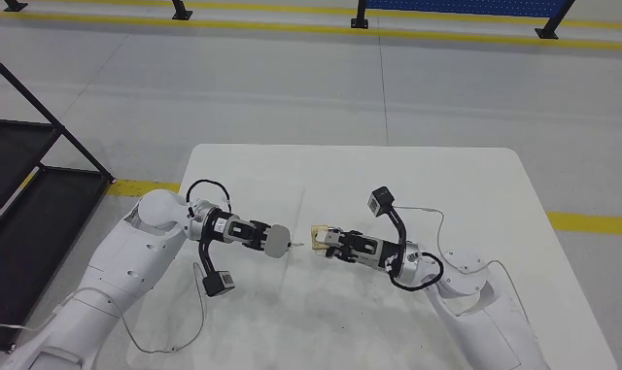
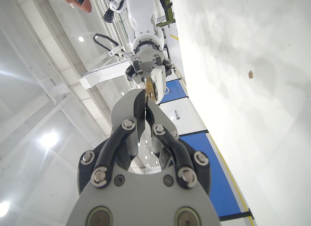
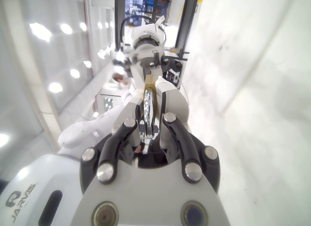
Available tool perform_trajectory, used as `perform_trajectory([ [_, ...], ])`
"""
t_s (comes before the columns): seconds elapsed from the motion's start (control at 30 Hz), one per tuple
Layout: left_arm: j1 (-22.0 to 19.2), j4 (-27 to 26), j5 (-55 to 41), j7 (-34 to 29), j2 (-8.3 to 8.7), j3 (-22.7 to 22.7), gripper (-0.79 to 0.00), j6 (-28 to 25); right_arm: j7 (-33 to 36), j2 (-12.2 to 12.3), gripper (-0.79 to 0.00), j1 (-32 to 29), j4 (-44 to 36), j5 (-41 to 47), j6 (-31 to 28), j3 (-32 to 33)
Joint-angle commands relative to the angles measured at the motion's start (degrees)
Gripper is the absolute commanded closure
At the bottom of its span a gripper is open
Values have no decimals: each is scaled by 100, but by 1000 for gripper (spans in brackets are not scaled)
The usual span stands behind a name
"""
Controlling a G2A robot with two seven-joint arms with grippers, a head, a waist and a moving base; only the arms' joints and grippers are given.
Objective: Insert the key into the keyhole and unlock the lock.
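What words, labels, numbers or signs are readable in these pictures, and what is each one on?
Brand mark on the right arm's white casing: a maker's name, left unquoted.
Dark logo on a white panel: too small to read.
Tag on a cable: too small to read.
On the lock, key and table: no print seen.

key [image 1: 297, 244]: too small in the top view to tell its shape; in the left wrist view almost fully hidden between the closed pads [image 2: 139, 108] of the left gripper [image 2: 145, 102].
keyhole: too small to make out; cannot tell if the key tip sits inside.
padlock [image 3: 148, 105]: both flanks covered by the fingers [image 3: 170, 98] of the right gripper [image 3: 149, 86]; end toward the palm in plain view.
table [image 1: 408, 176]: near side cut off by the top view's lower edge.
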Motion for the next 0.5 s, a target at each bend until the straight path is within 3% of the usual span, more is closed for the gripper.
perform_trajectory([
  [0.0,-6,21,4,-46,-1,17,0,47,-102,4,0,-23,-44,-103,-30,-3],
  [0.47,-89,146,81,-168,-13,126,0,169,-346,42,0,-172,-300,-615,-232,-55],
])
